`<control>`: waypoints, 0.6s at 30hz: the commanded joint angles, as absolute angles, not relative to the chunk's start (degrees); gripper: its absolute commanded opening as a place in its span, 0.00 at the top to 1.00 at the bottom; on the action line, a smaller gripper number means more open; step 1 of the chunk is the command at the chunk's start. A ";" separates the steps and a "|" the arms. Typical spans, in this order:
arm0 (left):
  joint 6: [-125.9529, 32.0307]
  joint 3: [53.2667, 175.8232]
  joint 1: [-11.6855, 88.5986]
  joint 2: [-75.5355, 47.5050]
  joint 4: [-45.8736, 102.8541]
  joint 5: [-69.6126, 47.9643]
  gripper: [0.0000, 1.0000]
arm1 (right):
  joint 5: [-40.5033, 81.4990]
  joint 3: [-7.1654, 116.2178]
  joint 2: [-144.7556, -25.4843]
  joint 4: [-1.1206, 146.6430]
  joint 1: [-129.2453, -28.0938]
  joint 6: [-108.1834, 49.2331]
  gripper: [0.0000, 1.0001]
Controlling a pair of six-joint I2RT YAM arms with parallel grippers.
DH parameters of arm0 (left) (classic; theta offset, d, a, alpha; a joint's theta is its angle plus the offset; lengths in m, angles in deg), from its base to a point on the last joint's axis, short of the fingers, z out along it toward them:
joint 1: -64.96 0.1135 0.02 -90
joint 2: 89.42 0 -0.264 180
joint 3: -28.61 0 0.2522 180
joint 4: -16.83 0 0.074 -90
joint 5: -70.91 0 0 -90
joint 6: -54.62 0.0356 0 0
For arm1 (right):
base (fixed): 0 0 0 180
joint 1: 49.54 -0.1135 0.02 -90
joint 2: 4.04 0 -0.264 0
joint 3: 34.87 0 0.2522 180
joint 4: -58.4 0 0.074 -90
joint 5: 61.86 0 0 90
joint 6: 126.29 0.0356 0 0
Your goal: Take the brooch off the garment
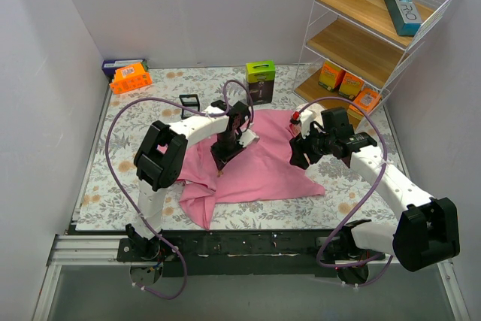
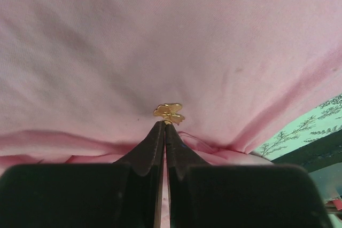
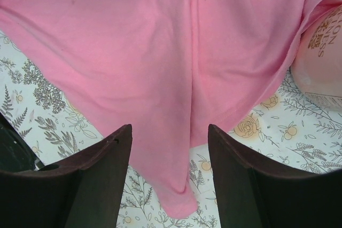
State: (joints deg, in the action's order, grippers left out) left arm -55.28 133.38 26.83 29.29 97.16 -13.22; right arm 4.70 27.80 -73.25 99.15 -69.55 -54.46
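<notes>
My left end effector (image 2: 164,126) is clenched tight, its two tips pressed together right at the lower edge of the brooch (image 2: 169,113) — whether they pinch the pin itself or only touch it, I cannot tell. I come at it low and from the near side, I judge, so that a pull would draw the little gold piece away from the cloth rather than drag the cloth along. The brooch sits on the garment (image 1: 255,167), which lies rumpled on the table (image 1: 128,163) between my two arms.

My right end effector (image 3: 170,148) hangs released above the garment's right edge, fingers (image 3: 104,166) wide and holding nothing; it looks placed to press the fabric down while the left pulls, though that is my reading only.

The count: one brooch, gold, butterfly-like; one pink garment; two end effectors — one shut, one spread. Beyond the cloth stands a wire shelf (image 1: 376,35) with three tiers
</notes>
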 commanded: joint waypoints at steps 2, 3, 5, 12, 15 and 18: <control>-55.42 131.77 26.46 25.10 97.65 -13.29 1.00 | 3.09 27.76 -72.59 98.01 -69.23 -54.22 0.33; -55.42 131.67 26.46 25.45 97.65 -13.11 1.00 | 3.00 27.67 -72.51 98.09 -69.32 -54.22 0.34; -55.42 131.85 26.46 25.97 97.48 -13.11 1.00 | 3.09 27.67 -72.33 98.09 -69.32 -54.13 0.34; -55.42 133.17 26.46 27.21 97.57 -12.67 1.00 | 3.18 27.67 -72.24 98.09 -69.23 -54.13 0.33; -55.33 134.04 26.46 26.86 97.66 -12.84 1.00 | 3.18 27.67 -72.33 98.18 -69.23 -54.13 0.33; -55.60 134.92 26.46 25.54 97.66 -13.20 1.00 | 3.27 27.76 -72.51 98.18 -69.23 -54.13 0.34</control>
